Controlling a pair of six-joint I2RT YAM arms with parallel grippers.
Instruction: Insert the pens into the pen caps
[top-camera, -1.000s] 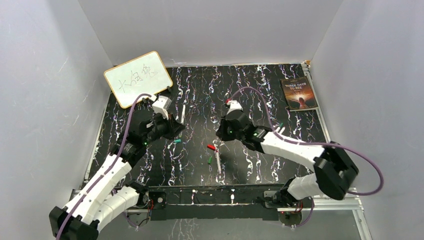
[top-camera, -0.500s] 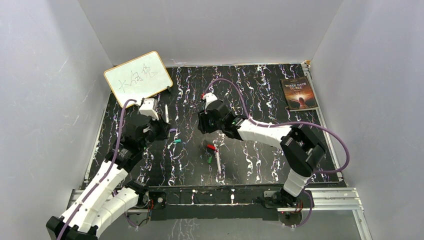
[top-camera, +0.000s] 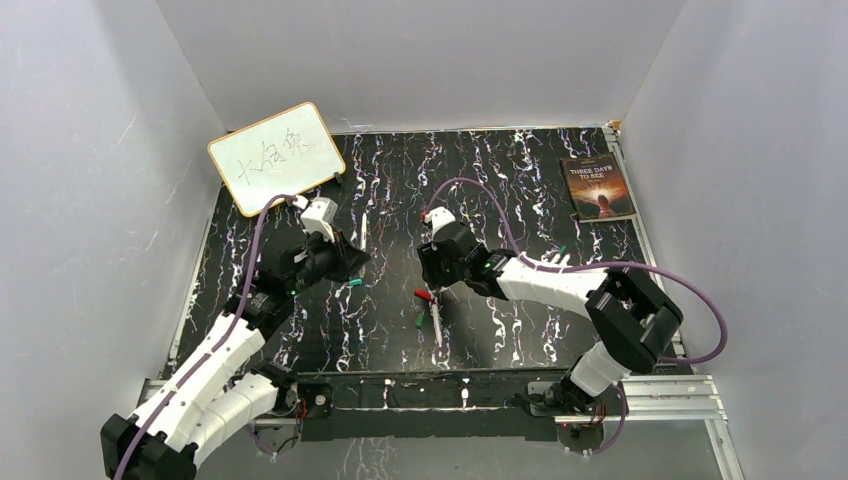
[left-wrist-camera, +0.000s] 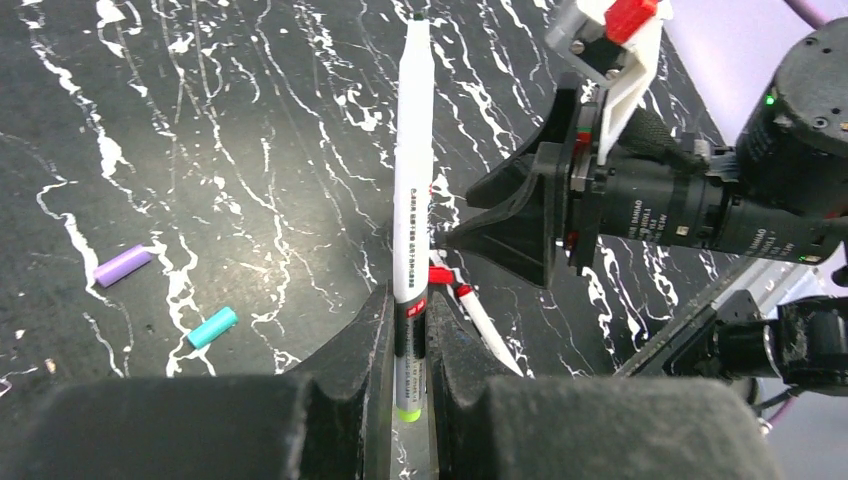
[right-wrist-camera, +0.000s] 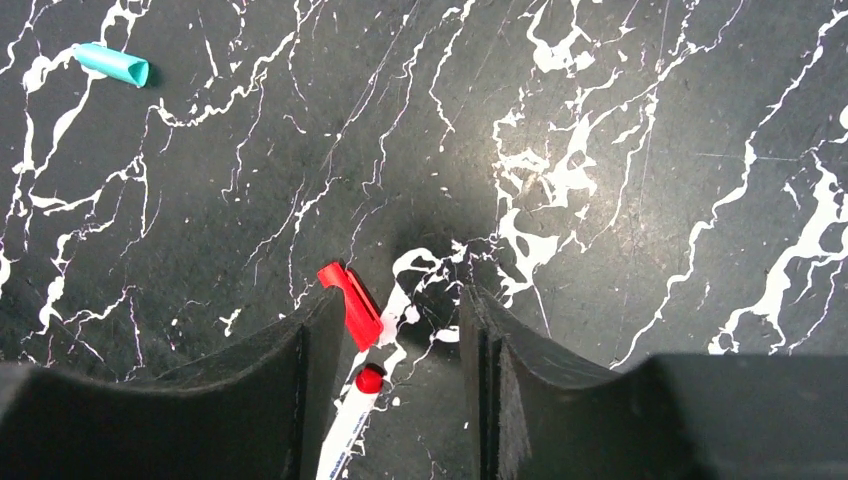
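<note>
Gripping a white pen (left-wrist-camera: 412, 180) near its green end, the left end effector (left-wrist-camera: 408, 310) is closed on the barrel, left of the red cap (right-wrist-camera: 352, 303). The right end effector (right-wrist-camera: 395, 320) stands with jaws apart, hovering above that cap on the surface (right-wrist-camera: 620, 150). A red-tipped pen (right-wrist-camera: 345, 440) lies just beside the cap, and a teal cap (right-wrist-camera: 112, 63) lies well apart from it.

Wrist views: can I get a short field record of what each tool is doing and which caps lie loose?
left tool: shut on a white-barrelled marker pen, green end nearest the camera
right tool: open, nothing gripped; red plastic cap in view between its fingers
beside red cap: white pen with a red tip, uncapped
loose caps: purple plastic tube, teal plastic tube, both lying on the black marbled table
</note>
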